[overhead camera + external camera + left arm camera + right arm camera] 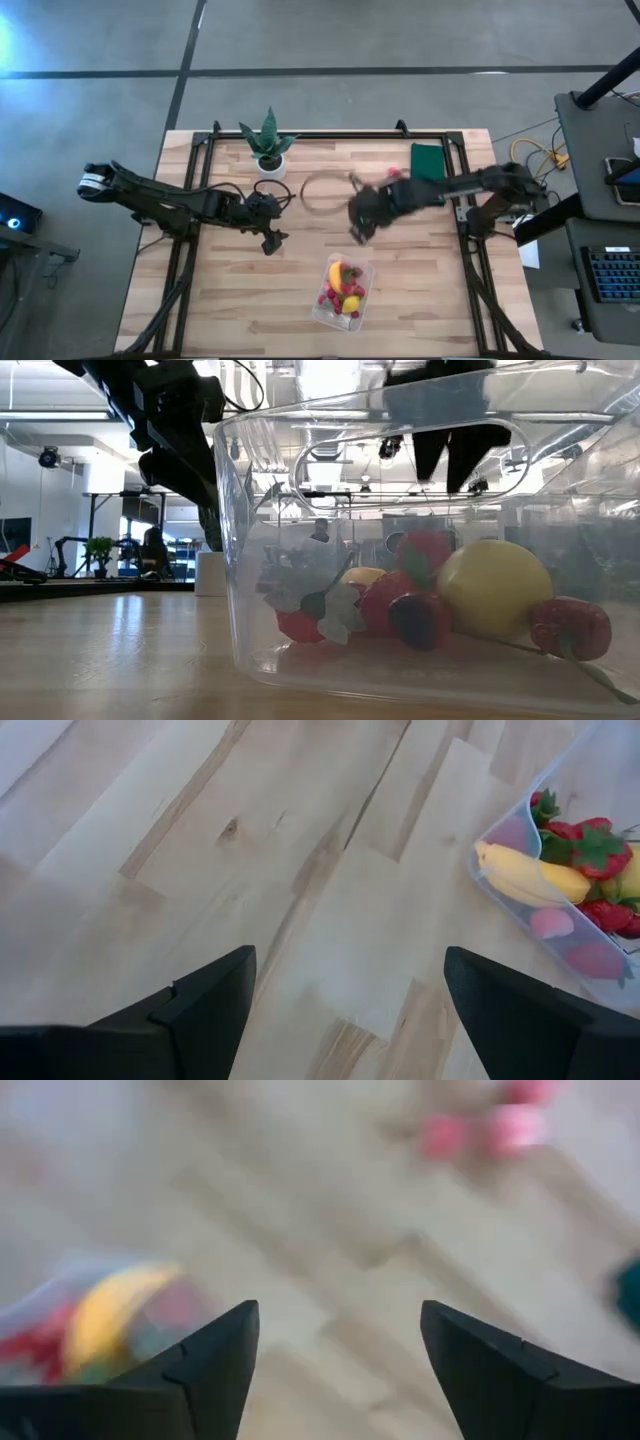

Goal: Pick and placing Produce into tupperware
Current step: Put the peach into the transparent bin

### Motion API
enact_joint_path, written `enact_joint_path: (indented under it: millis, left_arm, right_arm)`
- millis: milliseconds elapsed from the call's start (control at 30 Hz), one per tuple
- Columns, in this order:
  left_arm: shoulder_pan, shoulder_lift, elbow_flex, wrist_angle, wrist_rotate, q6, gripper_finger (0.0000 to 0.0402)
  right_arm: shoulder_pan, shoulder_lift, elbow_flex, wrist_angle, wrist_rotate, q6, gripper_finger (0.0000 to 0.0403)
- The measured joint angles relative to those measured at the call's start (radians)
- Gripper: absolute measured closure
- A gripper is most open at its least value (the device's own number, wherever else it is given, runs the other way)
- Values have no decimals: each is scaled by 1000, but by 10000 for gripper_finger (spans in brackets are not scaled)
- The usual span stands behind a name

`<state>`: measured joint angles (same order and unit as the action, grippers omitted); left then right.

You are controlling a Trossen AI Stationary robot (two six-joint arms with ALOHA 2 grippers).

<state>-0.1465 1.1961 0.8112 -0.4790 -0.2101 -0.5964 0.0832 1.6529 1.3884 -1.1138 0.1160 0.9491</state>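
- Two dark robot arms reach over the pale wooden plank table [230, 290] from opposite sides.
- The clear rectangular plastic tub with rounded corners [345, 292] sits on the table's near half, closer to the front edge than either arm.
- Inside the tub lie a small yellow banana [525, 875], a round yellow lemon-like fruit [495, 588] and several red strawberry-like pieces [570, 627] with green leaves.
- The right gripper [359, 228] hangs above the table just behind the tub, its jaws apart and empty.
- A few pink berry pieces [488, 1130] lie on the bare wood beyond that gripper, near a flat dark green rectangle [428, 161].
- The left gripper [272, 240] waits left of the tub, jaws wide apart, holding nothing.
- A spiky green plant in a white pot [268, 146] stands at the far edge.
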Motion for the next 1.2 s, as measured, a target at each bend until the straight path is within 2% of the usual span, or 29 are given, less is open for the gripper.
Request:
enact_joint_path:
  millis: [200, 367, 467, 667, 867, 1000, 1200]
  left_arm:
    - [73, 0, -14, -1, 1, 52, 93]
    - [175, 0, -23, 0, 1, 173, 93]
    - [239, 0, -26, -1, 19, 261, 93]
    - [345, 0, -27, 6, 97, 317, 93]
    - [381, 9, -28, 111, 101, 398, 93]
    - [388, 21, -25, 164, 103, 397, 93]
    - [388, 35, -27, 146, 104, 397, 93]
  right_arm:
    - [-212, 86, -24, 42, -45, -67, 139]
    - [-303, 181, -25, 98, -123, -105, 149]
    - [-321, 225, -23, 105, -127, -98, 154]
    - [-328, 267, -19, 161, -175, -70, 159]
    - [-328, 319, -19, 166, -170, -33, 162]
    - [-328, 345, -19, 194, -166, -34, 166]
    - [-328, 355, -18, 209, -141, -49, 167]
